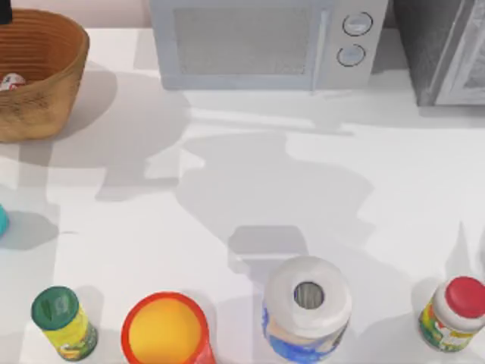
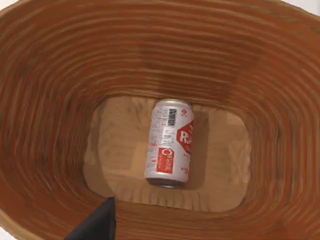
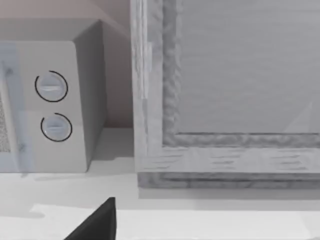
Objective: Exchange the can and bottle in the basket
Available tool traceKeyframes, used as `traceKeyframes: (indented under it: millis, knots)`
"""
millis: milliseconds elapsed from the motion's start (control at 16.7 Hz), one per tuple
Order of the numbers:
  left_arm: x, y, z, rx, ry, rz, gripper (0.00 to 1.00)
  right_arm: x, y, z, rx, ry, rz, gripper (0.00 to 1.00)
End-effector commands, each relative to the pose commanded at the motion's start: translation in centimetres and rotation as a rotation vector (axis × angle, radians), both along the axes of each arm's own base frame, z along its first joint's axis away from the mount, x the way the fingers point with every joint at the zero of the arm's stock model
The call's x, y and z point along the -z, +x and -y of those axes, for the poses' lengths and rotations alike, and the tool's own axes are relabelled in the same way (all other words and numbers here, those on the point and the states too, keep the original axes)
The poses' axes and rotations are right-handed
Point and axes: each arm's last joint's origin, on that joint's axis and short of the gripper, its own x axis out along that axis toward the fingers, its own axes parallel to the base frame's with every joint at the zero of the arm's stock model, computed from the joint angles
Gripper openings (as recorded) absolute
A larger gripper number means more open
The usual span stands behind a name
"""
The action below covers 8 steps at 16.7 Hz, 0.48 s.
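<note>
- The can (image 2: 170,144) is lying on its side on the floor of the wicker basket (image 2: 55,100), near the middle and clear of the ribbed walls; in the top view it is showing as a small white-and-red shape (image 1: 10,81) inside the basket (image 1: 53,76) at the tabletop's (image 1: 227,197) far left corner.
- The left claw (image 2: 97,222) is hovering over the basket's mouth and looking straight down at the can; one dark finger is showing at the frame's edge, and whether the claw is spread or pressed together cannot be told. Nothing is being pinched as far as can be seen.
- The right claw (image 3: 97,220) is facing the microwave (image 3: 55,105) and a grey cabinet (image 3: 225,100) at the back of the tabletop, well apart from the task's things; its state cannot be told either.
- The green-capped bottle (image 1: 64,321) and the red-capped bottle (image 1: 455,312) are standing upright along the near edge, with the red-rimmed orange cup (image 1: 165,331) and the paper roll (image 1: 307,305) between them.
- Judged progress: the exchange is only starting. The can is not yet out of the basket and no bottle is in it; lifting out the can, setting it down, and placing a bottle inside all appear to be left.
</note>
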Motion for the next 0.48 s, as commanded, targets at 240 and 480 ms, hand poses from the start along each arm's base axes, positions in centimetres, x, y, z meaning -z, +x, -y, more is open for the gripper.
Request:
traceKeyframes:
  millis: [240, 480]
  knots:
    - [3.0, 5.2, -2.4, -0.040, -0.025, -0.125, 1.00, 0.0, 0.0, 0.0, 0.000, 0.000, 0.000, 1.00]
    - [5.1, 8.3, -3.6, -0.019, -0.031, -0.234, 1.00, 0.0, 0.0, 0.0, 0.000, 0.000, 0.000, 1.00]
